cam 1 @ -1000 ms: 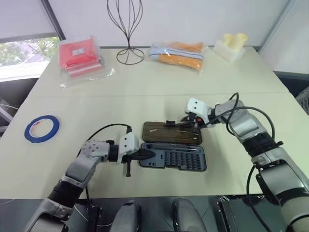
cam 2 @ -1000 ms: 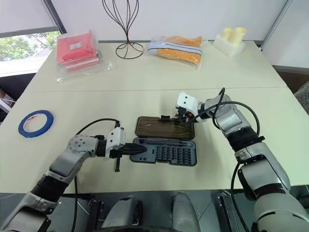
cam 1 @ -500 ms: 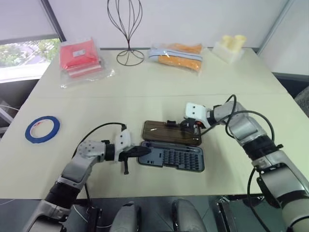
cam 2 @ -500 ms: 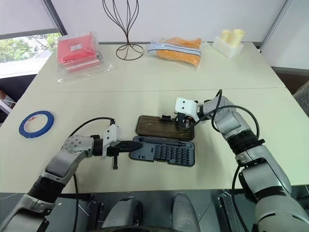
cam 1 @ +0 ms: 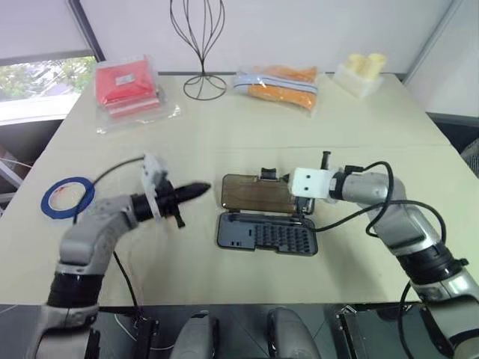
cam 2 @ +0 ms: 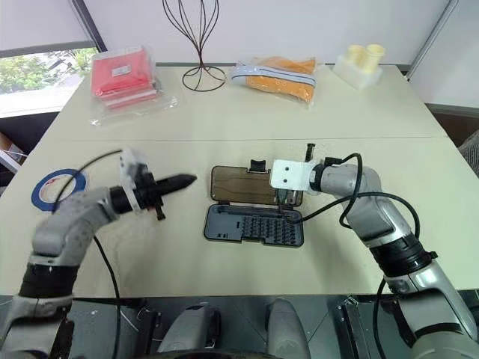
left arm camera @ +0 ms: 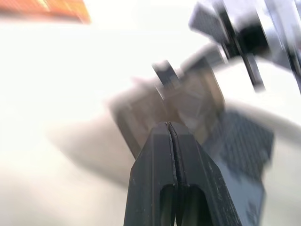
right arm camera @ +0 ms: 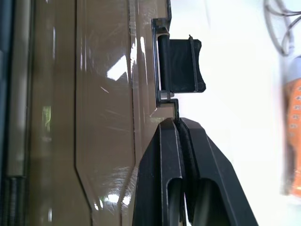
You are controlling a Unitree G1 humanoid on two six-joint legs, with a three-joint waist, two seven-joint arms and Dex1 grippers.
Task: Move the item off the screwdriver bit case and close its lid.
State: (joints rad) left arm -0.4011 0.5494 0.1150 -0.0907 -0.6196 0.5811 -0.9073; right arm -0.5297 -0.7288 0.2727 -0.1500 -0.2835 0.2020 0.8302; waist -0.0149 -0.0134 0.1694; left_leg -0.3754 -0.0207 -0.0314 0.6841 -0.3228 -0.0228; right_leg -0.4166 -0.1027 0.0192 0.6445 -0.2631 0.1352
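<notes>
The blue tape roll (cam 1: pixel 66 197) lies flat near the left edge of the table (cam 1: pixel 224 127), well apart from the case, so that part of the job looks done. The left gripper (cam 1: pixel 196 190) hangs in the air between the tape and the case, pointing toward the case. Its two black fingers are pressed together and hold nothing. The screwdriver bit case (cam 1: pixel 266 235) sits in the middle of the table, near the front edge, with its rows of bits showing. The lid (cam 1: pixel 257 194) is open and lies flat behind the tray, its little black latch tab (right arm camera: pixel 180 65) at the far edge. The right gripper (right arm camera: pixel 178 127) is pinched tight too, and its tips sit right at the lid's far edge, just beside the tab. I think it means to flip the lid over. The tips could slip off that thin edge, or they might push the whole light case along the table instead of lifting the lid.
</notes>
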